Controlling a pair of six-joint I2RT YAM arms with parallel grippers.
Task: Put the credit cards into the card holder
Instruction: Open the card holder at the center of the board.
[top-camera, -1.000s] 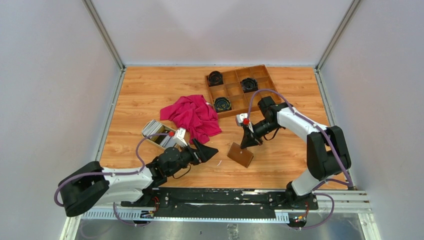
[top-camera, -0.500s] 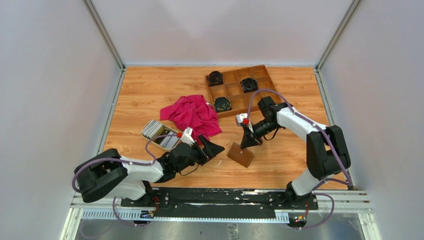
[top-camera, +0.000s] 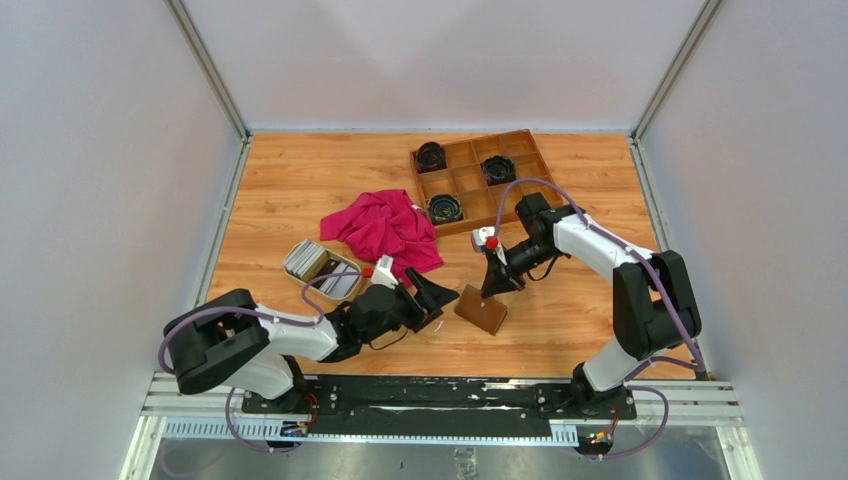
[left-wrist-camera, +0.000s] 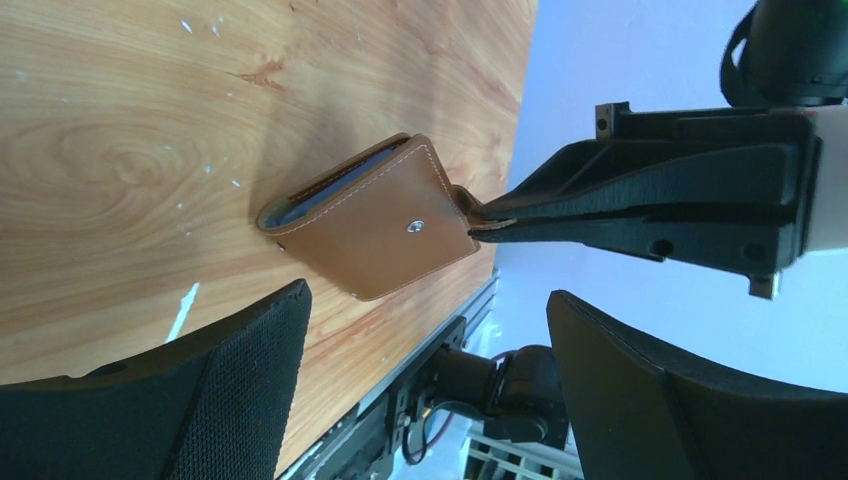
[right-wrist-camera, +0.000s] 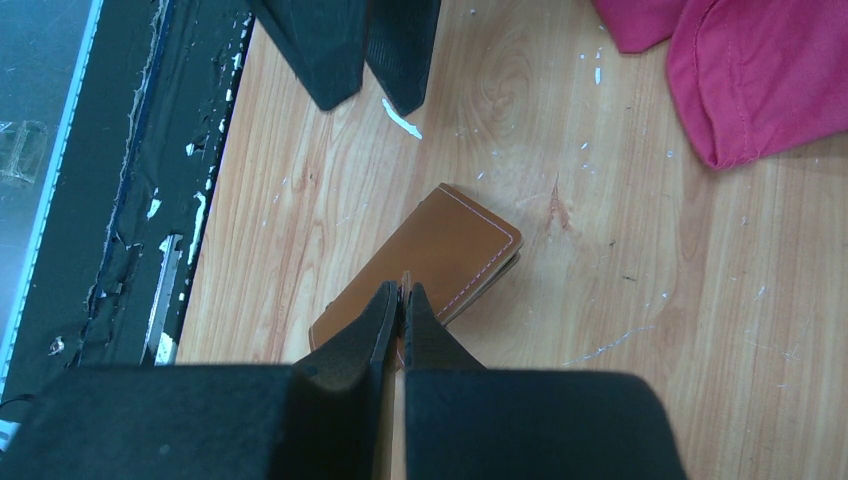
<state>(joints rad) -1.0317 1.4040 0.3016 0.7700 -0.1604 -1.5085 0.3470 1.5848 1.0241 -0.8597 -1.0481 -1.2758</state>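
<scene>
**Table** (top-camera: 290, 180): wood-grain top, walled in on the left, far and right sides, black rail along the near edge. Bare wood across the upper left of the overhead view, also right of and below the card holder, down to the rail.

**Compartment tray** (top-camera: 466, 182): brown wood, upper centre-right near the far edge, set at a slant. Round black items (top-camera: 431, 156) in three of its cells.

**Cloth** (top-camera: 385, 230): magenta, crumpled, centre of the table, just left of the tray's near corner.

**Dish** (top-camera: 322, 272): cream, oval, left of centre, just beside the cloth's lower left edge. Holds the credit cards (top-camera: 306, 259), grey and white, stacked at its upper left end.

**Left gripper** (top-camera: 437, 297): low over the table at lower centre, fingers spread wide apart and holding nothing. Tips just left of the card holder; contact not discernible.

**Right gripper** (top-camera: 492, 290): reaching in from the right, pointed down, fingers pressed together on the card holder's snap tab, seen plainly in both wrist views.

**Card holder** (top-camera: 481, 310): brown leather, folded shut, lower centre between the two grippers. One long edge down on the wood, tab side raised in the right gripper's pinch. Grey lining visible at its open edge in the left wrist view.
</scene>
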